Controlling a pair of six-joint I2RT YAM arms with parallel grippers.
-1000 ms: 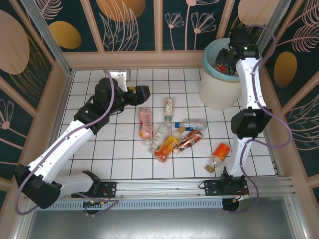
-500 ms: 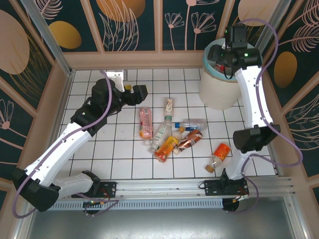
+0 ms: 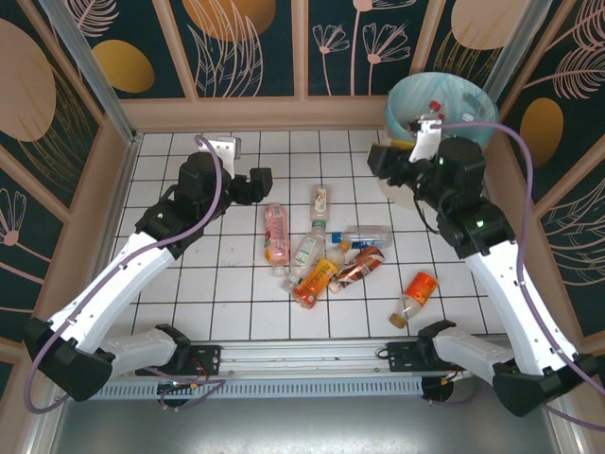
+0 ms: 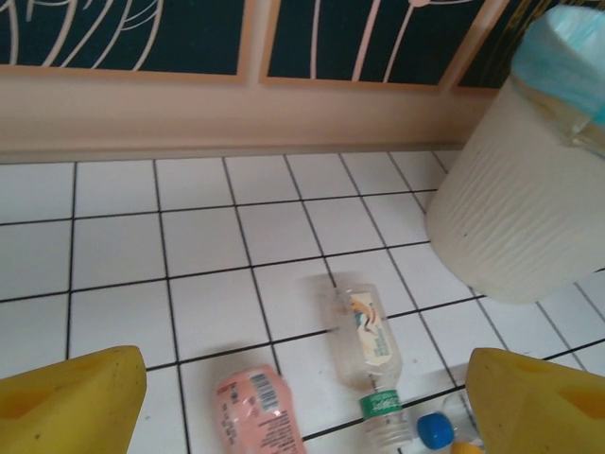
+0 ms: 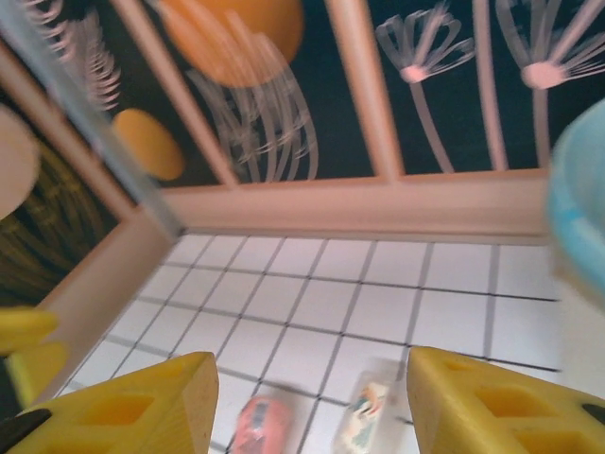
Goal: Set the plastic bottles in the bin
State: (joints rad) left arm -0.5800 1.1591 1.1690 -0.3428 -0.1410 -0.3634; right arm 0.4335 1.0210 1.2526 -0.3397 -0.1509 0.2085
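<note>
Left gripper hangs released over the white tiled table, its yellow fingers spread wide with nothing between them, close to the far end of the pink-labelled bottle. Several plastic bottles lie on their sides in a loose cluster at the middle of the table. The pink-labelled one is on the left, a clear bottle with a cream label is farthest back, and a green-labelled bottle and an orange bottle lie just beside each other. A brown-red bottle lies to their right, and a clear blue-capped bottle lies crosswise beyond it. An orange-red bottle lies apart from the cluster, nearer the right arm's base. The bin stands upright in the far right corner, lined with a light blue-green bag, and a red-capped bottle shows inside it (how many more lie in there I cannot tell). The right gripper hovers over the table just left of the bin's wall, its yellow fingers parted and empty. The right wrist view is blurred, with the pink-labelled bottle and the cream-labelled one faintly visible below.
</note>
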